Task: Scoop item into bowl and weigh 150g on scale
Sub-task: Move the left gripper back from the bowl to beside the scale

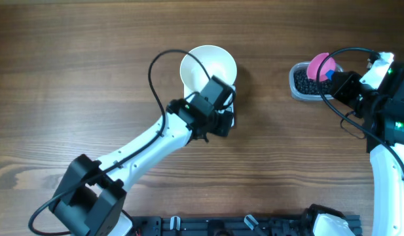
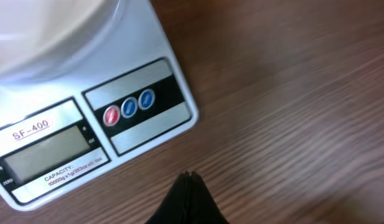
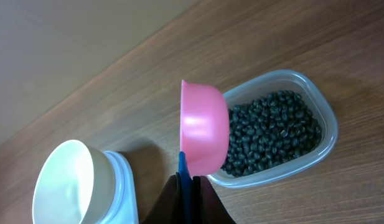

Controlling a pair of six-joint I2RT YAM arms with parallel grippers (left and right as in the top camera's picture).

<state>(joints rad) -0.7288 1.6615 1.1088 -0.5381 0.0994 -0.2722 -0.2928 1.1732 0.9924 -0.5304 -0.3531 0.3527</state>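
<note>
Over on the right, the right gripper was clamped on the pink scoop, black beans lying just under it in the clear tub. White bowl sat on the scale well to its left, by the left gripper, pinched shut and empty.

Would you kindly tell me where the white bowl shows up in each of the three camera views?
Overhead: the white bowl sits just above centre.
Left wrist: only its curved side shows, in the top-left corner.
Right wrist: it is at bottom left, left of the pink scoop.
Shared landmark: the scale beneath it, plain in the left wrist view, just a sliver in the right and mostly hidden overhead.
</note>
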